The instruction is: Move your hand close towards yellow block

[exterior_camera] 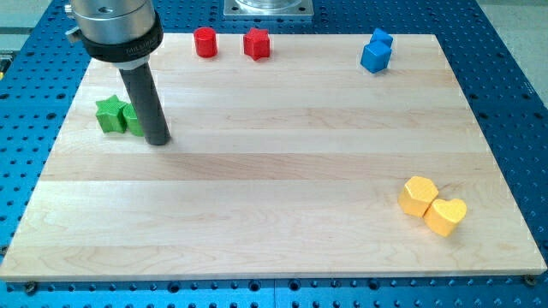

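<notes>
Two yellow blocks lie at the view's lower right: a hexagon-like yellow block [418, 195] and, touching it to its right and a little lower, a yellow heart block [446, 216]. My tip [157, 140] is at the view's upper left, far from both yellow blocks. It stands just to the right of a green star block [109, 114] and a second green block [133, 119] that the rod partly hides.
A red cylinder [205, 41] and a red star-like block [257, 43] sit at the board's top edge. Two blue blocks [377, 51] sit together at the top right. The wooden board [274, 180] lies on a blue perforated table.
</notes>
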Controlling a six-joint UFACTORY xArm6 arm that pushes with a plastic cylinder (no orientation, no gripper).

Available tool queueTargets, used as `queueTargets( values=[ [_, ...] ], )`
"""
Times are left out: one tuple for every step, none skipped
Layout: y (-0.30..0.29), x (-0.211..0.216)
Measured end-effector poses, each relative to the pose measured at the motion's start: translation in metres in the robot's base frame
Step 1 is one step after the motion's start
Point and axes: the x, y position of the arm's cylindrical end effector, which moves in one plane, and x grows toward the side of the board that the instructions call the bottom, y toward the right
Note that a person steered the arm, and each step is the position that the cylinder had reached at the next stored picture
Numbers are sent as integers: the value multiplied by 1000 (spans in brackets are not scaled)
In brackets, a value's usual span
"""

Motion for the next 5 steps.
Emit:
queueTargets(
  values=[
    [10, 18],
    [77, 24],
    [89, 4],
    [89, 5],
    [91, 12]
  ],
)
